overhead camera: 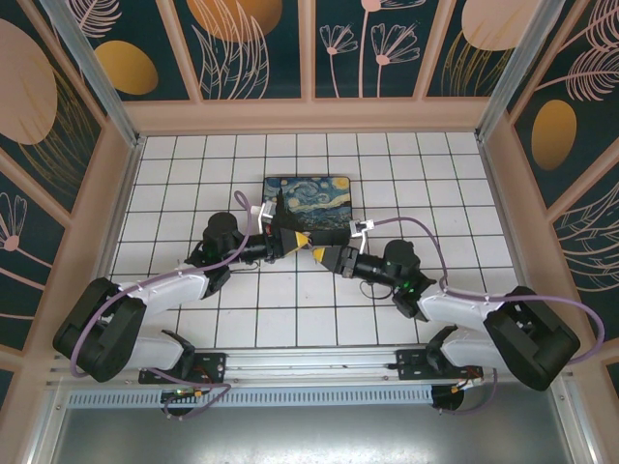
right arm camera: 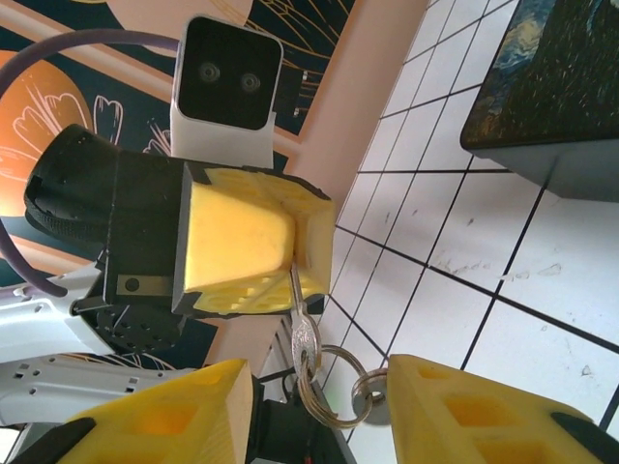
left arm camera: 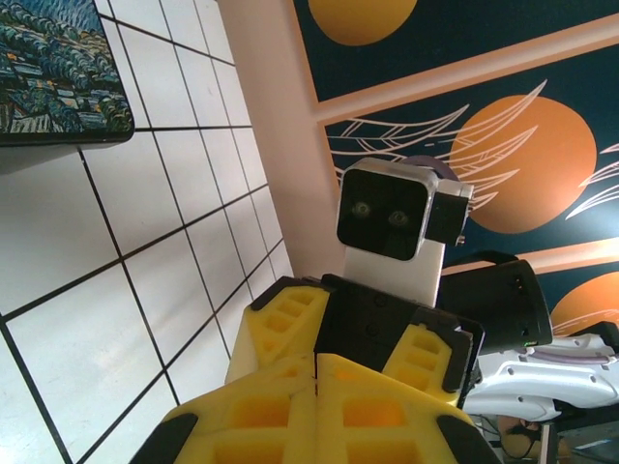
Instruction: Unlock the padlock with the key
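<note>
Looking outward from the right wrist, we meet the right pincer (right arm camera: 319, 391) first. Its two yellow plastic fingers stand partly apart, one on each side of a round steel split ring (right arm camera: 327, 385), and they clamp nothing that we can make out. A small round metal piece on that ring lies just beside one finger, and we cannot tell whether they touch.

Threaded on the ring is the silver metal key (right arm camera: 304, 333). It is slim and bright, with its bow at the ring and its narrow blade pointing away from us. The blade runs straight into the tip of the left pincer (right arm camera: 285, 261), whose yellow fingers are pressed together on it. The key therefore hangs from the left pincer, with its ring dangling in the gap of the right one.

From above, we see both pincers meeting tip to tip over the middle of the white tiled desk (overhead camera: 193, 164). Just behind them lies a rectangular board printed with a swirling blue-and-yellow night sky (overhead camera: 309, 196). Farthest back stand dark teal wall panels with orange discs and pale leaf drawings (overhead camera: 242, 39).
</note>
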